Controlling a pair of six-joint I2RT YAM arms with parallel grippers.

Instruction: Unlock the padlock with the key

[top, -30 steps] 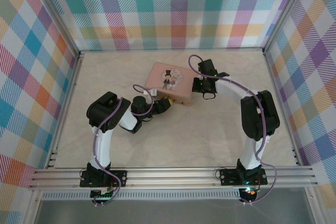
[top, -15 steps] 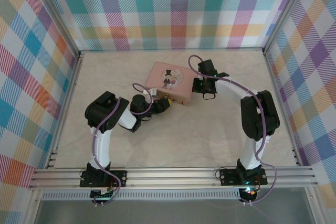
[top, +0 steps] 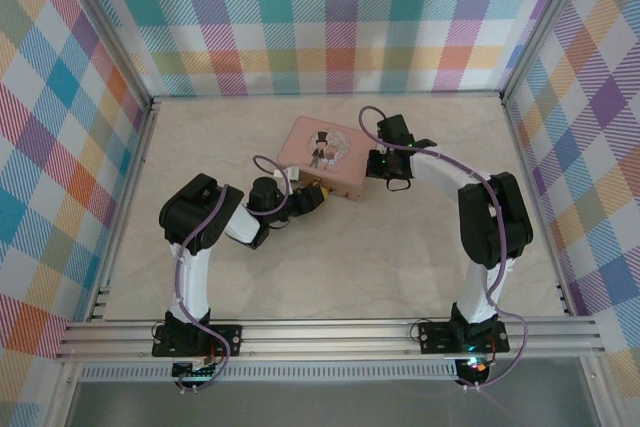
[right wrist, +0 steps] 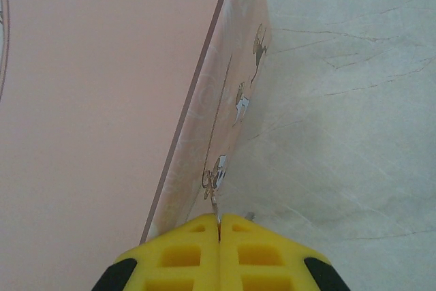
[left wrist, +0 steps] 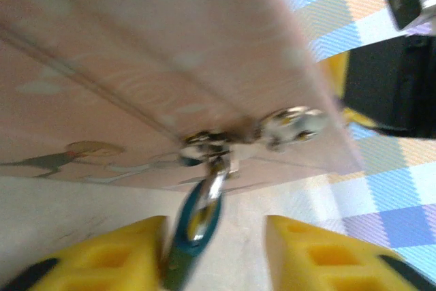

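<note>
two tools at the pink tin (top: 300, 147)
left tool (left wrist: 214, 250) gapes, the padlock (left wrist: 197, 226) hanging off the tin's clasp (left wrist: 225, 144) between its fingers (left wrist: 102, 257); right tool (right wrist: 219, 230) pinches the key (right wrist: 215, 210) tight, beside the tin's wall.

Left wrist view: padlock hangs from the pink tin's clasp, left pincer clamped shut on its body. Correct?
Not quite. The padlock does hang from the clasp on the pink tin, but the left pincer is open, not clamped. The left wrist view shows its yellow fingers standing apart on either side of the lock, with a clear gap on one side.
</note>
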